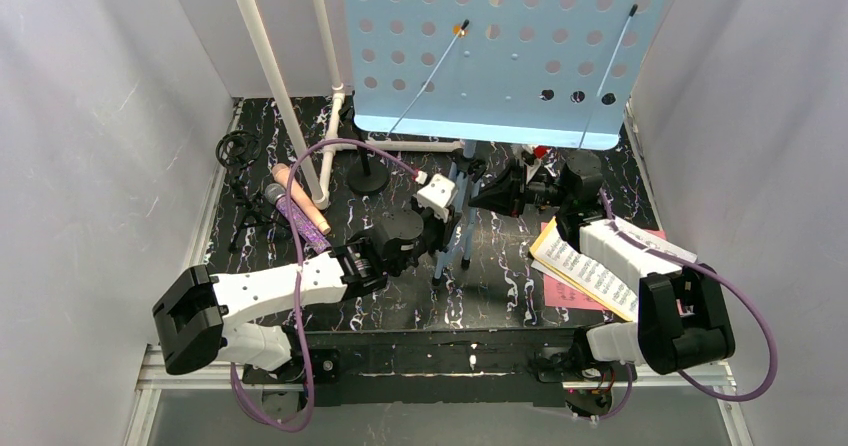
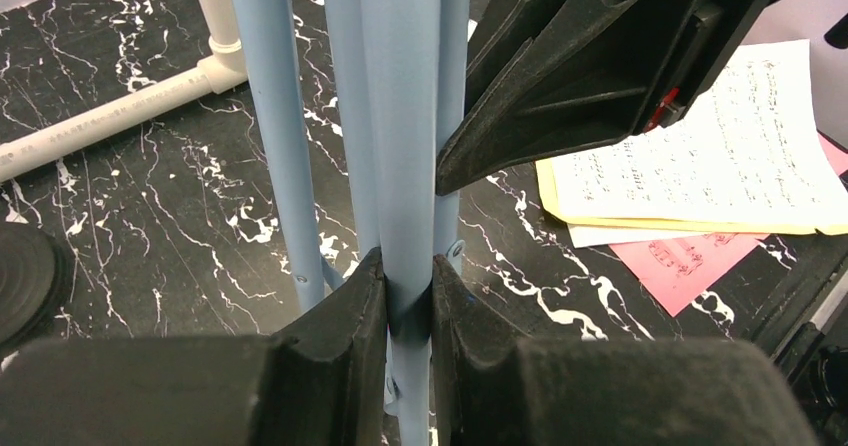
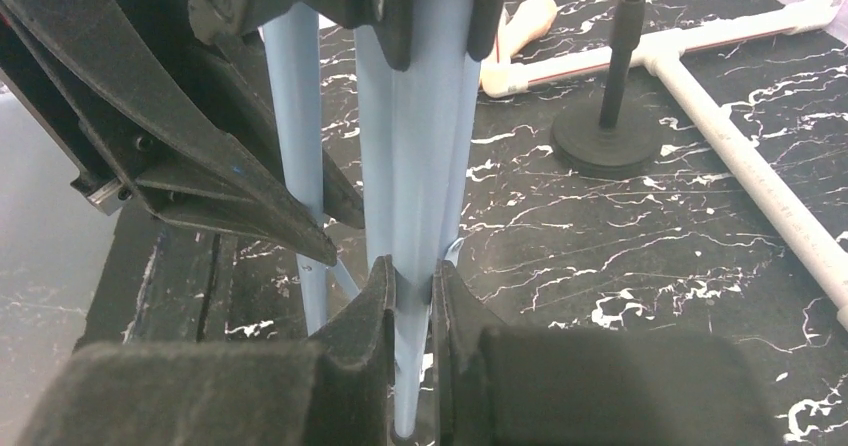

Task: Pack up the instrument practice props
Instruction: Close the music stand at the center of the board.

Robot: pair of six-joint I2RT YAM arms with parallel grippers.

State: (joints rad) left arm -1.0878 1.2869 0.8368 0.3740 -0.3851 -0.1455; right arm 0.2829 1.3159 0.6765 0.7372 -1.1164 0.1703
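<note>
The light-blue perforated music rack [image 1: 500,56] stands at the back middle on thin blue legs. My left gripper [image 2: 408,296] is shut on one blue leg [image 2: 405,116]. My right gripper [image 3: 410,286] is shut on a leg [image 3: 420,116] from the opposite side, and its black fingers [image 2: 560,96] show in the left wrist view. The pink microphone [image 1: 300,188] and the glittery purple microphone [image 1: 305,218] lie at the left. A black round-base mount [image 3: 608,141] stands behind them, and a black tripod mount [image 1: 240,161] lies further left. Sheet-music pages [image 2: 720,156] lie over a pink page [image 2: 690,261] at the right.
The white pipe frame [image 1: 275,76] rises at the back left, with a bar [image 3: 750,156] along the black marbled mat [image 1: 500,286]. Grey walls close in on both sides. Purple cables loop from both arms.
</note>
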